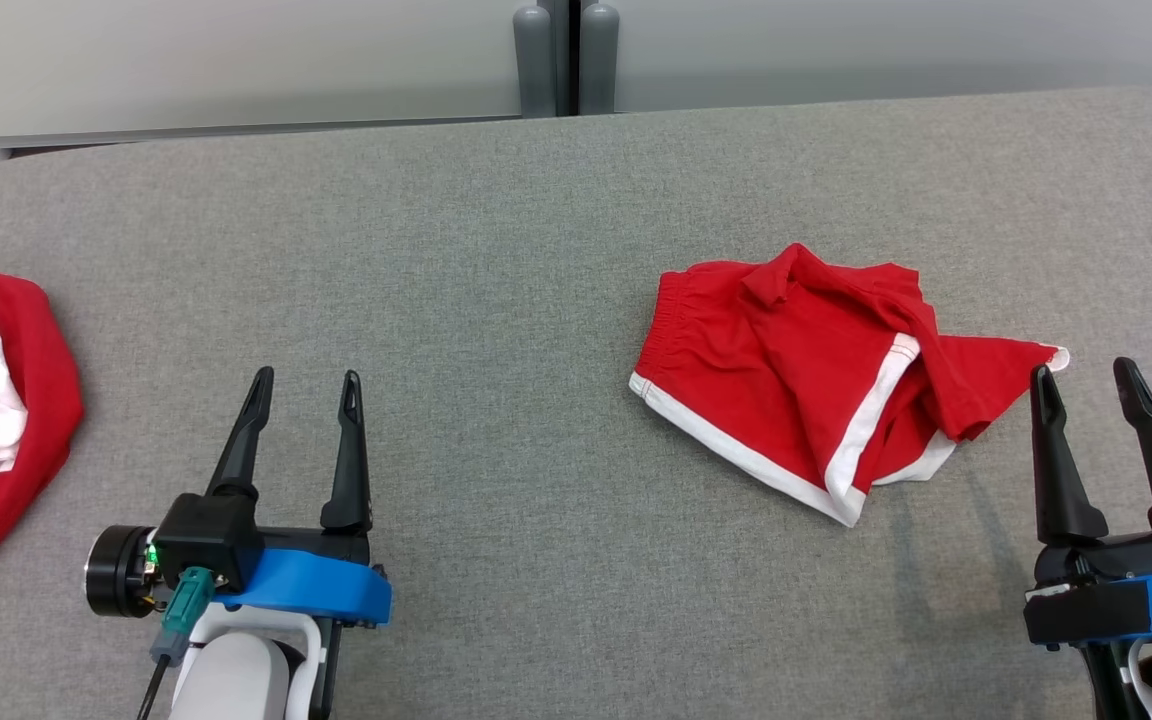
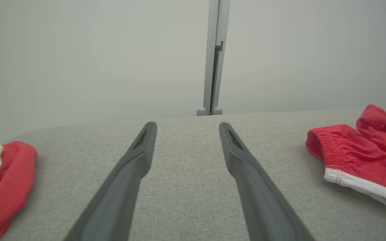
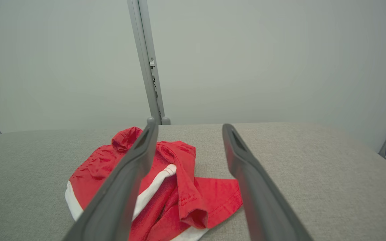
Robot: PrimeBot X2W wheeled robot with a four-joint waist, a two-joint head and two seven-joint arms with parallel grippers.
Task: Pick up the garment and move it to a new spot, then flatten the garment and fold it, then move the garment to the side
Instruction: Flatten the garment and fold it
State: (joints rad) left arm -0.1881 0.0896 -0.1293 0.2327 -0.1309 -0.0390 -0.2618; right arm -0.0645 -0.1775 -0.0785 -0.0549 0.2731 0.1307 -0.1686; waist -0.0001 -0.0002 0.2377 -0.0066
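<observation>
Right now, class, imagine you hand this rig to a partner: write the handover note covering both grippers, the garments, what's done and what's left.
Left gripper: open, empty, over the bare grey table.
Right gripper: open, holding nothing, fingertips by the right corner of the red shorts.
Shorts: crumpled, partly doubled over themselves, right of centre. A second red-and-white garment lies at the table's left edge.
Done: nothing flattened or folded; whether the shorts were already moved can't be told.
To do: flatten, fold, move aside.

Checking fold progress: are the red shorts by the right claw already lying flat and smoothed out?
No, the red shorts lie bunched on the grey table, with cloth flopped over itself.
</observation>
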